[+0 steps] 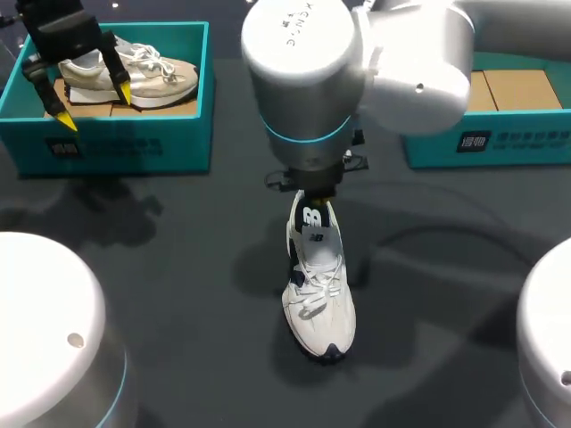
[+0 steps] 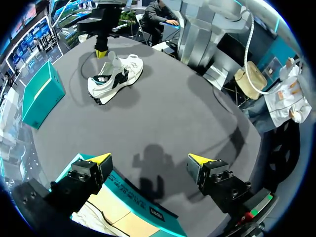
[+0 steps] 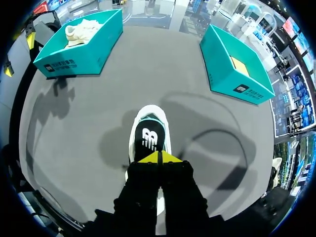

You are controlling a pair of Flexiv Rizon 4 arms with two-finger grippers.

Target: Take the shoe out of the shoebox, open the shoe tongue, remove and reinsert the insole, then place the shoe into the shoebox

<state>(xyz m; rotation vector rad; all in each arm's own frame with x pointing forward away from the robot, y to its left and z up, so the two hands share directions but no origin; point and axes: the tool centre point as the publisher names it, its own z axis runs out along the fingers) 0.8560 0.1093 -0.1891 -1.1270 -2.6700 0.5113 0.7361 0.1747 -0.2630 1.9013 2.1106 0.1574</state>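
The white sneaker (image 1: 319,299) stands on the table (image 1: 178,267), right jaws clenched on its tongue (image 3: 149,138). The left jaws hang released over the left shoebox (image 1: 125,147). The sneaker looks light and soft, and the thin tongue should flex, so pinch near its top edge.

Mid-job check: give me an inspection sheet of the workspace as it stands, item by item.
Surface: dark grey table, only shadows on the bare parts.
Job's things: white shoe upright on its sole at the table's middle, outside any box; teal right box shows a cardboard liner, no shoe seen in it.
Clutter: teal left box holding a beige shoe.
Grippers: right gripper shut, apparently on the white shoe's tongue; left gripper open, above the left box.
Cables: nothing seen on the table.
Surroundings: nobody reaches over the table.
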